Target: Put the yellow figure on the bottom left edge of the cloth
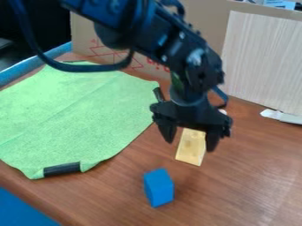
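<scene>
The gripper (pixel 190 141) hangs right of centre in the camera view, pointing down, its two fingers spread apart. A pale yellow figure (pixel 191 151), flat-sided like a block, is on the table just below and between the fingertips; its top end is partly hidden by the gripper. A strip of bare table shows between the figure and the left finger, while the right finger overlaps its right side in the view. The green cloth (pixel 77 114) lies flat at the left, with a black strip (pixel 62 169) on its near edge.
A blue block (pixel 159 187) stands on the wooden table (pixel 236 190), in front of the gripper. Behind the work area are a cardboard box (pixel 147 57) and a light wooden panel (pixel 265 62). A white object (pixel 282 116) lies at the right edge.
</scene>
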Tool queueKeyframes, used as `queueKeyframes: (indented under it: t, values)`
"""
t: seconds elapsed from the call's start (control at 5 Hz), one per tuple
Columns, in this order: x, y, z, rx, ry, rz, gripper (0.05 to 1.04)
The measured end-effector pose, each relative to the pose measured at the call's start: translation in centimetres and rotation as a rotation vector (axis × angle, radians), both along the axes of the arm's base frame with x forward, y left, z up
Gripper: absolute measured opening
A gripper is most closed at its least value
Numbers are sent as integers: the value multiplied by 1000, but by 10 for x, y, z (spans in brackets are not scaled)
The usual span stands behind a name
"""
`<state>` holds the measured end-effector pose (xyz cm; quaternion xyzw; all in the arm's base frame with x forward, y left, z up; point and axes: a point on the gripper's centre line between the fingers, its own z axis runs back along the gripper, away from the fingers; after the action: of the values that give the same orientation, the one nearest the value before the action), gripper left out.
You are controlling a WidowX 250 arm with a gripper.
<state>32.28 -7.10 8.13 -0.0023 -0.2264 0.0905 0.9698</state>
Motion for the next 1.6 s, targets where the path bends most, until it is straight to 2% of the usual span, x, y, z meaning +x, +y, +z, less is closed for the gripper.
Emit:
queueKeyframes:
  t: [0.4, 0.6, 0.8, 1.0, 1.2, 1.4, 1.6]
  values:
    - [20, 2, -11, 20, -45, 63, 999]
    - [26, 0, -5, 4, -63, 69, 999]
    - [33, 11, -12, 2, -29, 97, 955]
    - [38, 20, -18, 13, 2, 117, 732]
    - [37, 25, -20, 24, 17, 129, 724]
    - [34, 28, -19, 1, 43, 130, 724]
    - [31, 41, -11, -47, 68, 159, 724]
